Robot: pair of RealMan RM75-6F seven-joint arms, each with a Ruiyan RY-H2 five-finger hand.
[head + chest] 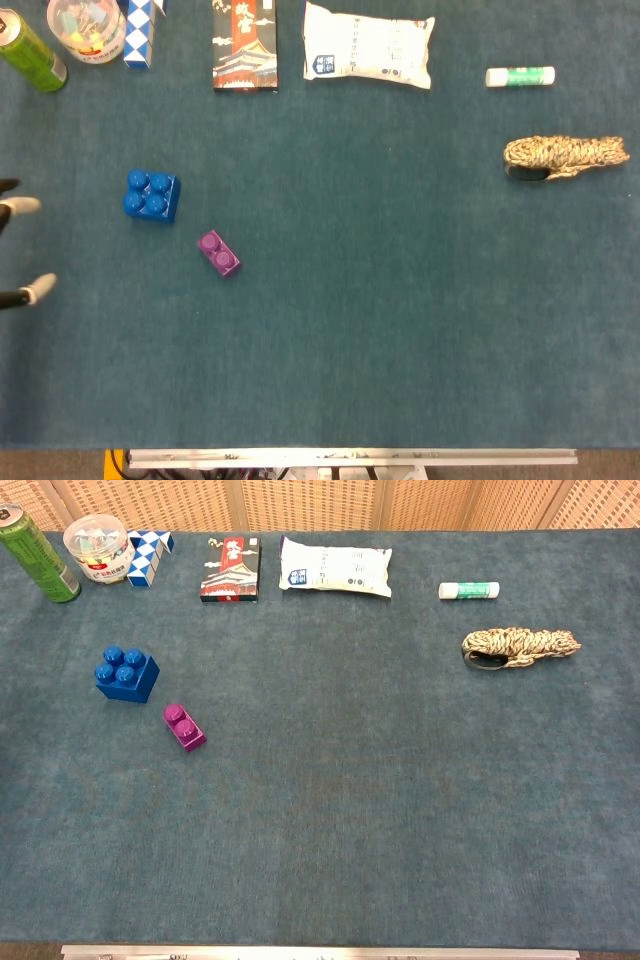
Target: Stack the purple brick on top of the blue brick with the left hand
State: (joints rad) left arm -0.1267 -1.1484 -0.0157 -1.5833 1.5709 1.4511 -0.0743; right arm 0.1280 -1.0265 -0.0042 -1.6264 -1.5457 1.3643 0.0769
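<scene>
At the left edge of the head view, only two pale fingertips (22,206) of the left robot hand (20,250) show, spread apart with nothing between them, so it looks released and empty; the rest of it is out of frame, and the right robot hand is in neither view. On the desk (400,300), the purple brick (218,253) lies studs up, turned at an angle, just below and to the right of the blue brick (152,195), near it but not touching. Neither brick is touched. By my reading this is the approach step, with the grasp not begun. Next the left robot hand needs to travel rightward past the blue brick to the purple one, line its fingers across the brick's narrow sides to suit its slant, and close without nudging the blue brick. Then comes the lift, squaring the purple brick to the blue studs, and pressing down.
</scene>
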